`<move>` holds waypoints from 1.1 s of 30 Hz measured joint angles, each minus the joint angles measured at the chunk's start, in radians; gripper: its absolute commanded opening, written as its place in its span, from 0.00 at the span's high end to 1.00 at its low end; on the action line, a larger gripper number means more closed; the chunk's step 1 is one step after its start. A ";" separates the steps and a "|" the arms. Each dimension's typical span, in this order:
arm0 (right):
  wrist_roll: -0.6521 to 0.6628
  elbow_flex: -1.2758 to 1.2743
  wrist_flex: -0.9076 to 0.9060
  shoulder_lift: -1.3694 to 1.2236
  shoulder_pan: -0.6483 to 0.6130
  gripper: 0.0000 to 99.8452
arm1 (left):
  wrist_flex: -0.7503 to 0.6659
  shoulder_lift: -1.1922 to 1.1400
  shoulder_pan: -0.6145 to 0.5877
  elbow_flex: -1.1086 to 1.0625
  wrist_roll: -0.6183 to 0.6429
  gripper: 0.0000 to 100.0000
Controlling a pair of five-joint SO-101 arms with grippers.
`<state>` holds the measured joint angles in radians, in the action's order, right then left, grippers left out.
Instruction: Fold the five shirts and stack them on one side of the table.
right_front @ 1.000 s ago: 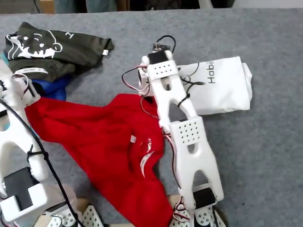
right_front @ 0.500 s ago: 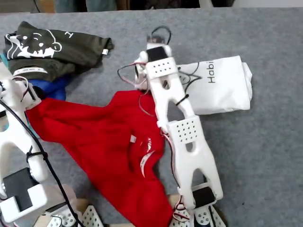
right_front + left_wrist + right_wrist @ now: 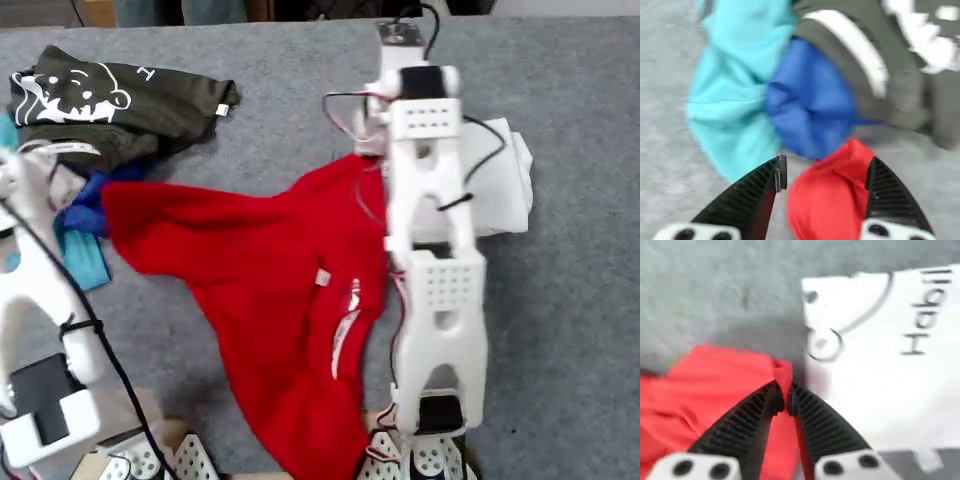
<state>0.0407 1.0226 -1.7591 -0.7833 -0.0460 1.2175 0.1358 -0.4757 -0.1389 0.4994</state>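
Observation:
A red shirt [image 3: 270, 270] lies spread across the middle of the grey table. My right gripper [image 3: 785, 400] is shut on a fold of its edge [image 3: 782, 370], beside the folded white shirt [image 3: 880, 365]. In the high view that gripper [image 3: 372, 160] sits at the white shirt's [image 3: 505, 190] left side. My left gripper [image 3: 825, 172] is open, with the red shirt's bunched sleeve end [image 3: 830, 200] lying between its fingers. Just beyond it lie a blue shirt [image 3: 810, 110], a cyan shirt [image 3: 730, 100] and a dark green shirt [image 3: 905, 75].
The dark green shirt [image 3: 110, 105] with a white print is heaped at the far left, with the blue [image 3: 90, 190] and cyan [image 3: 85, 260] shirts below it. The table's right side [image 3: 580, 320] is bare grey felt. Both arm bases stand at the near edge.
My right arm has swung to the right and farther back, dragging the red shirt with it. The shirt's left end slid right, uncovering the cyan cloth. The left arm shifted only slightly.

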 measured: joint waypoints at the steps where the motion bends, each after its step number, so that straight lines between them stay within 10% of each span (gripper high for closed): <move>1: 0.041 -0.044 0.000 0.031 0.017 0.99 | -0.011 -0.002 0.037 0.012 0.015 0.73; 11: 0.247 -0.377 0.009 0.224 0.086 0.99 | -0.135 -0.288 0.267 0.279 0.203 0.73; 33: 0.249 -0.420 0.080 0.226 0.089 0.99 | 0.531 -1.270 0.284 1.631 0.471 0.81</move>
<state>0.2892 0.6022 -1.6794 -0.5577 0.0430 1.7484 -1.1347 -0.1918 1.4922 0.9705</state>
